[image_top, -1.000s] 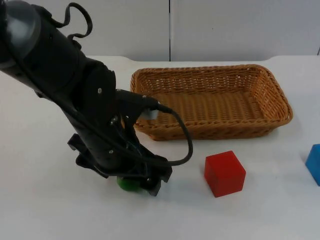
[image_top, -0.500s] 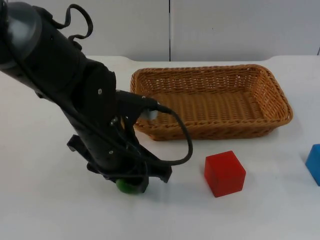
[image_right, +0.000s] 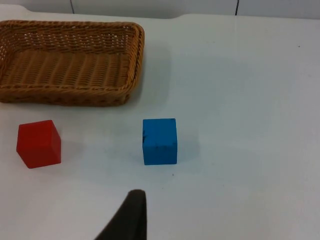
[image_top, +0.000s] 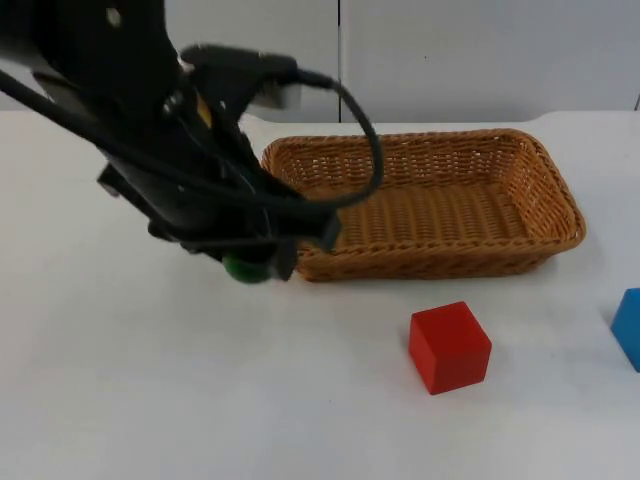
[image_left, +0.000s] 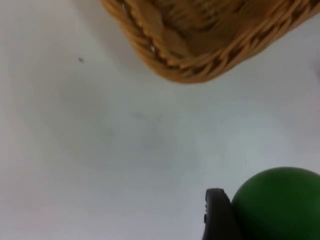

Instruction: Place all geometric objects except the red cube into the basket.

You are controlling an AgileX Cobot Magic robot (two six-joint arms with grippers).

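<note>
Left end effector (image_top: 252, 266) clamped on green ball (image_top: 243, 268), lifted off the white surface (image_top: 150, 400), just beside the near-left corner of the wicker basket (image_top: 560, 190). In the left wrist view, the ball (image_left: 280, 205) sits against a black fingertip (image_left: 217, 215), basket corner (image_left: 200, 35) beyond. Red cube (image_top: 449, 346) sits near the basket's front. Blue cube (image_right: 159, 141) sits to the right of the red cube (image_right: 39, 143). Right arm waits; can't tell its end effector's state.
</note>
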